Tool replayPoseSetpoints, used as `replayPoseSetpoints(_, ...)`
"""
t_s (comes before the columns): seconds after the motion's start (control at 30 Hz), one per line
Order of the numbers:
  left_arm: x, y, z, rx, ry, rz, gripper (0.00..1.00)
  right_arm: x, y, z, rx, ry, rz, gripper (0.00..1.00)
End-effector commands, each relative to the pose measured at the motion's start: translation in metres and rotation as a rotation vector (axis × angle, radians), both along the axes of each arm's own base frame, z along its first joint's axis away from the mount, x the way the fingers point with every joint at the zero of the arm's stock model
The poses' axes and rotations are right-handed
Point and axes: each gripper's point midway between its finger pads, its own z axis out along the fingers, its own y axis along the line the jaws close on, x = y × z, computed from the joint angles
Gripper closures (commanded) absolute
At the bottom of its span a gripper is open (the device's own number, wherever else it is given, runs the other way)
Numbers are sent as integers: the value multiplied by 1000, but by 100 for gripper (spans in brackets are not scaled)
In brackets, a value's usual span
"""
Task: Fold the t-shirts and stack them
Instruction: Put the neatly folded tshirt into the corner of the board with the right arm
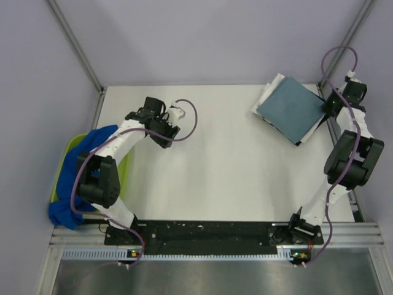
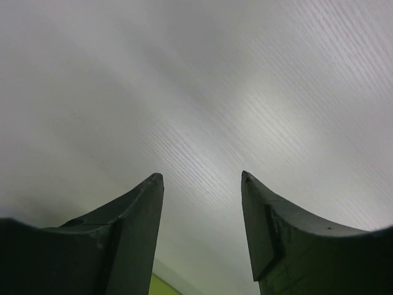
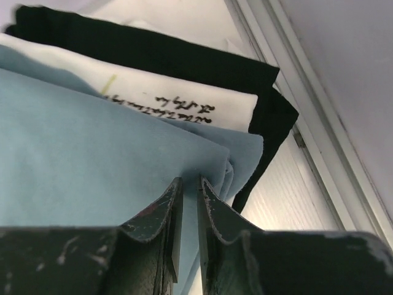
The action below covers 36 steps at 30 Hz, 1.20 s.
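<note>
A folded stack lies at the table's far right. The grey-blue t-shirt [image 1: 291, 110] is on top, over a white shirt [image 1: 270, 92] and a black shirt [image 1: 305, 140]. My right gripper [image 1: 325, 106] is at the stack's right edge. In the right wrist view it [image 3: 189, 180] is shut and empty over the grey-blue shirt [image 3: 92, 160], above the white shirt [image 3: 153, 92] and the black shirt [image 3: 153, 49]. The royal blue t-shirt [image 1: 86, 147] hangs crumpled over the tray at the left. My left gripper [image 1: 175, 112] is open and empty over bare table [image 2: 201, 177].
The lime-green tray [image 1: 126, 169] stands at the table's left edge under the blue shirt; a sliver of it shows in the left wrist view [image 2: 163, 287]. A metal frame rail [image 3: 295, 92] runs close beside the stack on the right.
</note>
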Motion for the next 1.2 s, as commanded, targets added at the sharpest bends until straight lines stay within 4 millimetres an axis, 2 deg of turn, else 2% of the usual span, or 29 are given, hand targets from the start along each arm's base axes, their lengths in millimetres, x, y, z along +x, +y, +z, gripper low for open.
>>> replayPoseSetpoints(0.0,-5,14,8,2,-50,15,42,10,-14,-6,0,44,-26,86)
replayPoseSetpoints(0.07,-9,19,7,4,-55,22,41,10,-18,4,-15,30,-46,83)
replayPoseSetpoints(0.13,-13,24,4,4,-57,29,41,9,-20,23,-37,3,-62,77)
replayPoseSetpoints(0.27,-21,31,3,-6,-69,40,41,-4,-14,74,-69,-83,-65,59)
replayPoseSetpoints(0.3,-21,31,3,-12,-79,43,41,-10,-10,83,-72,-100,-59,53)
replayPoseSetpoints(0.33,-23,32,3,-16,-87,46,41,-17,-4,98,-78,-130,-52,43)
replayPoseSetpoints(0.37,-22,33,4,-24,-102,54,40,-24,2,104,-71,-149,-41,34)
replayPoseSetpoints(0.4,-23,34,4,-30,-117,61,39,-31,11,115,-71,-183,-22,22)
replayPoseSetpoints(0.47,-22,35,5,-47,-159,90,37,-50,34,126,-73,-240,15,4)
replayPoseSetpoints(0.5,-21,36,6,-57,-182,108,36,-60,44,131,-76,-275,28,1)
replayPoseSetpoints(0.57,-14,38,8,-78,-241,157,34,-78,67,128,-66,-340,63,1)
replayPoseSetpoints(0.6,-13,41,7,-84,-260,193,22,-88,76,127,-63,-385,80,1)
replayPoseSetpoints(0.67,-4,45,15,-122,-342,254,20,-107,94,117,-64,-444,107,1)
replayPoseSetpoints(0.73,-2,53,19,-157,-393,340,20,-126,109,99,-95,-484,141,1)
replayPoseSetpoints(0.77,2,57,25,-183,-448,379,19,-137,115,76,-103,-472,155,1)
replayPoseSetpoints(0.8,8,61,37,-222,-520,417,19,-145,119,63,-108,-466,158,1)
replayPoseSetpoints(0.83,7,64,39,-244,-563,434,18,-151,123,59,-110,-481,154,1)
replayPoseSetpoints(0.9,5,70,45,-284,-632,475,9,-159,131,49,-97,-515,146,1)
replayPoseSetpoints(1.0,0,81,41,-292,-685,546,3,-168,147,28,-113,-528,166,1)
replayPoseSetpoints(1.17,-7,89,27,-287,-724,574,2,-177,159,-15,-163,-476,168,1)
